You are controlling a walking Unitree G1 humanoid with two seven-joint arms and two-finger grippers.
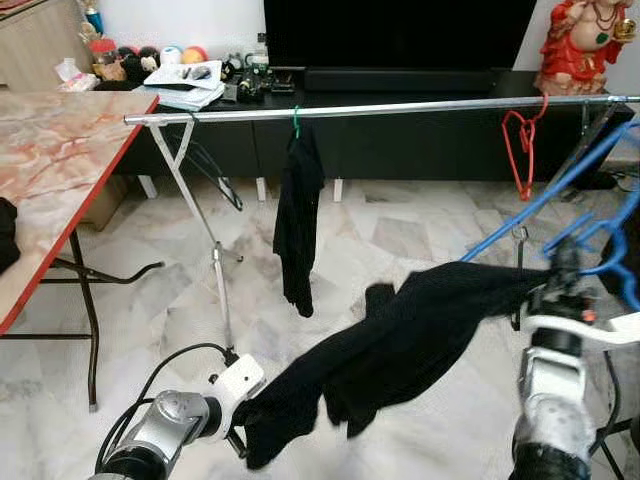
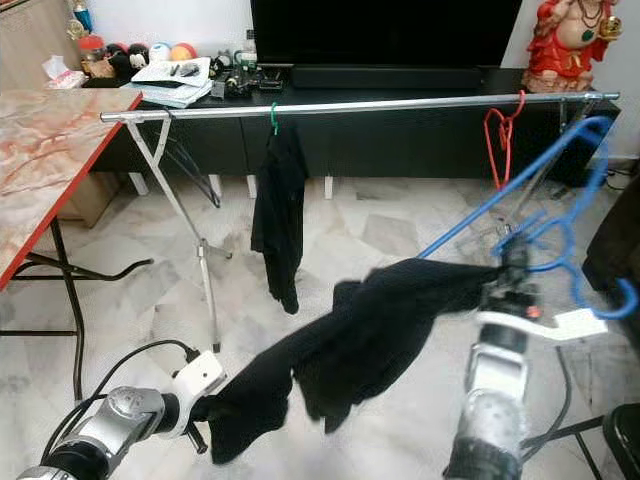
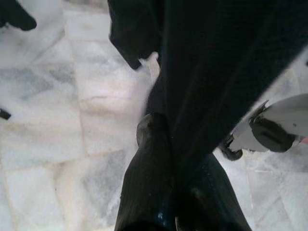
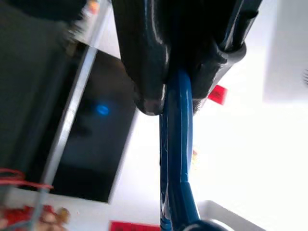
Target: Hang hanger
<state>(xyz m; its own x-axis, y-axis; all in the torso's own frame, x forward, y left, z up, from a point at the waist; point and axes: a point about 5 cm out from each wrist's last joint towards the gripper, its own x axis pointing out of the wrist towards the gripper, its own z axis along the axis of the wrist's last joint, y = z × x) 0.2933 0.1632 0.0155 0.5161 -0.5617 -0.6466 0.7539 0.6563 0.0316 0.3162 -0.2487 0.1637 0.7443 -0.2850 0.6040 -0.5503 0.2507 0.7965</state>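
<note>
My right gripper (image 1: 566, 262) is shut on a blue hanger (image 1: 560, 183), held low at the right with its hook (image 2: 610, 300) pointing right. In the right wrist view the blue hanger (image 4: 177, 144) runs between the closed fingers (image 4: 144, 57). A black garment (image 1: 400, 340) stretches from the hanger down to my left gripper (image 1: 240, 430), which is shut on its lower end. The left wrist view shows that cloth (image 3: 202, 86) pinched between the fingers (image 3: 149, 168). Behind, a silver rail (image 1: 400, 107) carries another black garment (image 1: 297, 220) on a green hanger (image 1: 296, 122) and a bare red hanger (image 1: 522, 150).
A marble-topped table (image 1: 50, 170) with a red edge stands at the left. The rack's crossed legs (image 1: 200, 220) stand beside it. A dark TV cabinet (image 1: 420, 150) with clutter and a red statue (image 1: 585, 45) lines the back wall. Marble floor (image 1: 420, 225) lies under the rail.
</note>
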